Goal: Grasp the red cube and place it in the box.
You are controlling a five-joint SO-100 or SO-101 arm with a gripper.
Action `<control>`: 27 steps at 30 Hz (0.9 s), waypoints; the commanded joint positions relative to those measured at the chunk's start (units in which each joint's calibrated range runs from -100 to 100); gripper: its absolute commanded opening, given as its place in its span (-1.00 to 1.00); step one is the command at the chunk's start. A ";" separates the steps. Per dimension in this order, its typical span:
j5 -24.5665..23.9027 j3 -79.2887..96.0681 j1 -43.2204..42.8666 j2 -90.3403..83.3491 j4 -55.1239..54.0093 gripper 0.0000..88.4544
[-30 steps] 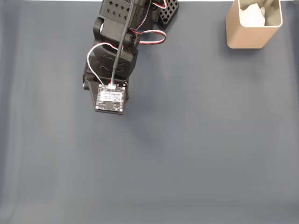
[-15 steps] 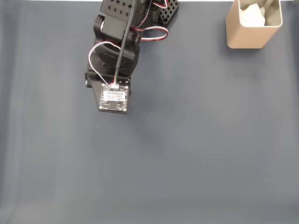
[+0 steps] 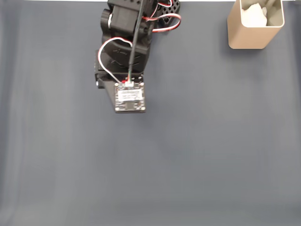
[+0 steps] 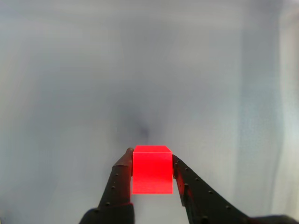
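A: How far along was the job?

B: The grasp looked done. In the wrist view the gripper (image 4: 152,163) had its two fingers closed onto the sides of the red cube (image 4: 152,170), which sat squarely between the tips, apparently lifted off the dark mat (image 3: 197,155).

A: And the box?

B: The box (image 3: 255,34) stood at the top right corner in the fixed view, well apart from the arm (image 3: 124,52), which hung over the upper middle of the mat. A white wad (image 3: 254,16) already lay inside it.

A: So what was left?

B: By my reckoning, the carry across to the box and the release above its opening
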 commanded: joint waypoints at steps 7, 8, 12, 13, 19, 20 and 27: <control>-1.95 -18.28 -7.56 -4.21 19.56 -1.00; -2.10 -19.93 -8.91 -4.81 21.61 -1.00; -1.76 -22.39 -12.60 -6.63 24.57 -1.00; -1.90 -23.12 -13.67 -6.98 25.23 -1.00; -2.00 -27.77 -20.77 -8.62 29.66 -1.00; -2.00 -29.22 -23.18 -8.97 30.89 -1.00; -1.37 -31.96 -30.64 -10.53 34.09 -1.00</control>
